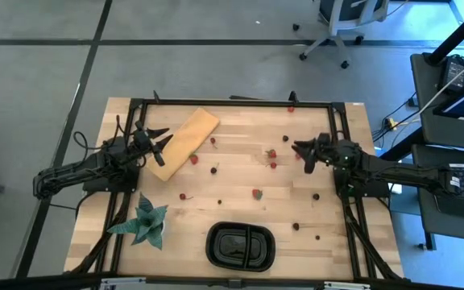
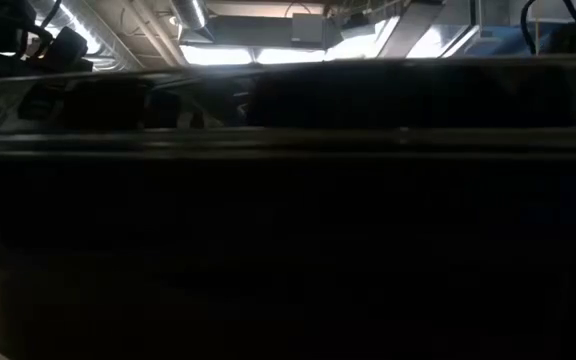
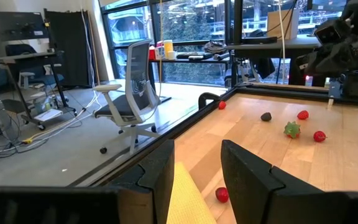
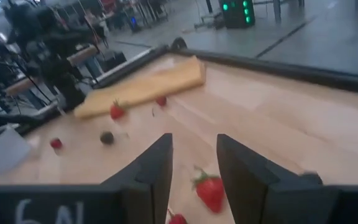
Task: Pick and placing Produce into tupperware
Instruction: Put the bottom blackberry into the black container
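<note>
The produce lies scattered on the wooden table: small red strawberries and dark berries. The tupperware, a black glossy tray, rests on the table near its front edge, with nothing showing inside it. My left gripper hovers open and level over the near end of a folded yellow cloth; nothing is between its fingers. My right gripper hovers open at the right, pointing toward the table's middle. A strawberry lies on the table just ahead of and below its fingers.
A green spiky plant stands at the front left, beside the tray. A black frame runs around the table's edges. More berries lie near the far edge and by the cloth. In the low view, the black tray fills nearly everything.
</note>
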You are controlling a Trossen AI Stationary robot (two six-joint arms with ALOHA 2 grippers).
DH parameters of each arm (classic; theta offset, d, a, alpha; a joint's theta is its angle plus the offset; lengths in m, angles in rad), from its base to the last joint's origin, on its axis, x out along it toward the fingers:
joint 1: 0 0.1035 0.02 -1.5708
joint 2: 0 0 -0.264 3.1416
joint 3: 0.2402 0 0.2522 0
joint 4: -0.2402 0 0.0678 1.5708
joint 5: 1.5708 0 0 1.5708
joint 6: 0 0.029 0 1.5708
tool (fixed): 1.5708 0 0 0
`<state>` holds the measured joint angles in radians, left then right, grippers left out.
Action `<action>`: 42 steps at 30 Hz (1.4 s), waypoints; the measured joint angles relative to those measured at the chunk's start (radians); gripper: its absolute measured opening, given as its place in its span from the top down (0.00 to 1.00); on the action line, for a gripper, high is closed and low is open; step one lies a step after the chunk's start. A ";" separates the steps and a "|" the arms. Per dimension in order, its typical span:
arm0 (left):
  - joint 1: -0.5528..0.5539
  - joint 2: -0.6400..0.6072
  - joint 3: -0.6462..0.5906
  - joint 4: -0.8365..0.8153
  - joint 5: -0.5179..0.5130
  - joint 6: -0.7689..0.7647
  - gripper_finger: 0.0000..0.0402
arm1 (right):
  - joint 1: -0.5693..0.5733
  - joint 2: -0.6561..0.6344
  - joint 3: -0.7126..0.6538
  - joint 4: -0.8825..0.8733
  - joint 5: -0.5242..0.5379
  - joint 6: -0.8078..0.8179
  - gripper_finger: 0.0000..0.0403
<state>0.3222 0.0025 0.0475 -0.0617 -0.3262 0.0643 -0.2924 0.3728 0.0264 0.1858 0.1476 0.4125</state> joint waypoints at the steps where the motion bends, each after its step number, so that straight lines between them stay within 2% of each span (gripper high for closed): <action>1: 0.000 0.000 0.000 0.002 -0.001 0.000 0.69 | 0.000 0.005 0.018 0.001 0.001 -0.008 0.68; 8: 0.000 0.000 0.000 0.007 -0.001 0.000 0.69 | 0.010 0.147 0.269 -0.002 0.001 -0.235 0.68; 12: 0.000 0.000 0.000 0.007 0.000 0.000 0.69 | 0.042 0.297 0.474 -0.187 0.000 -0.366 0.68; 15: 0.000 0.000 0.000 0.008 0.000 0.000 0.69 | 0.072 0.420 0.598 -0.340 0.000 -0.388 0.68; 19: 0.000 0.000 0.000 0.009 0.000 0.000 0.69 | 0.124 0.561 0.702 -0.403 -0.011 -0.352 0.68; 22: 0.000 0.000 0.000 0.010 0.000 0.000 0.69 | 0.166 0.645 0.736 -0.438 -0.040 -0.343 0.68; 25: 0.000 0.000 0.000 0.010 0.000 0.000 0.69 | 0.206 0.702 0.757 -0.550 -0.057 -0.328 0.68; 31: 0.000 0.000 0.000 0.009 0.001 0.000 0.69 | 0.316 0.759 0.764 -0.731 -0.177 -0.144 0.68; 35: 0.000 0.000 0.000 0.009 0.001 0.000 0.69 | 0.417 0.772 0.765 -0.749 -0.227 -0.046 0.68; 42: 0.000 0.000 0.000 0.009 0.001 0.000 0.69 | 0.610 0.783 0.765 -0.756 -0.210 0.110 0.68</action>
<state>0.3225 0.0028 0.0475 -0.0528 -0.3252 0.0639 0.3180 1.1557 0.7918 -0.5701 -0.0628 0.5224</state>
